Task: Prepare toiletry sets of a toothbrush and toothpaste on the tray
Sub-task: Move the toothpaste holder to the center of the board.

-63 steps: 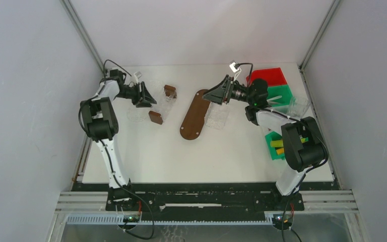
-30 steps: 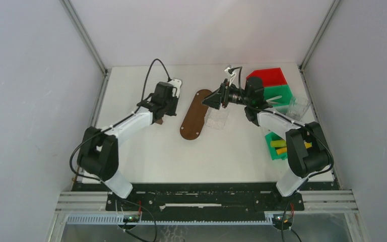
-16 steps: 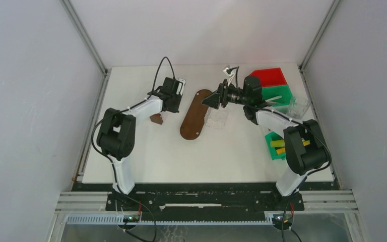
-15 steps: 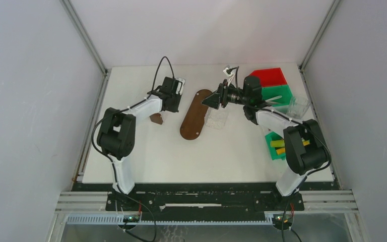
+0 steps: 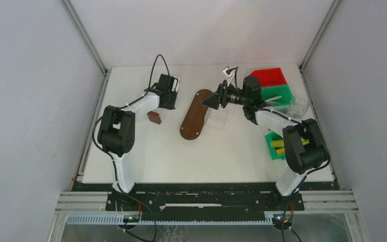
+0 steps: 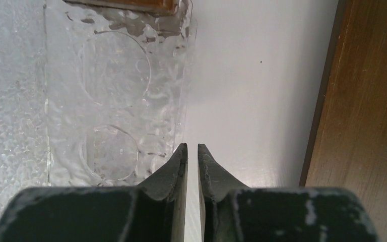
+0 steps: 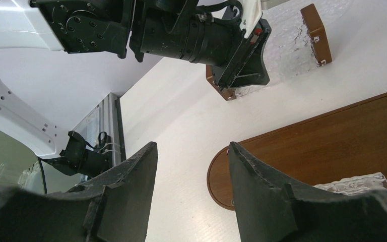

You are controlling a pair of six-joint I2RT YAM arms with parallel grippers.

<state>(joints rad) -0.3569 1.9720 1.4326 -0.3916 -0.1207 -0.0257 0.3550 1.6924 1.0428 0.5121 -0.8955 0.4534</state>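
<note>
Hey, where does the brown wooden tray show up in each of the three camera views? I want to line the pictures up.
Top external: the tray lies near the middle of the picture, long and slanted.
Left wrist: its wood grain fills the right edge.
Right wrist: its rounded end sits at lower right.
Shared landmark: the clear textured holder close beside the tray, at left in the left wrist view and at upper right in the right wrist view.

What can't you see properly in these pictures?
- Top view: tubes in the near green bin, partly covered by the right arm.
- Top view: clear holder, mostly hidden under the left gripper.
- Left wrist view: wooden tray, cut off by the right edge.
</note>
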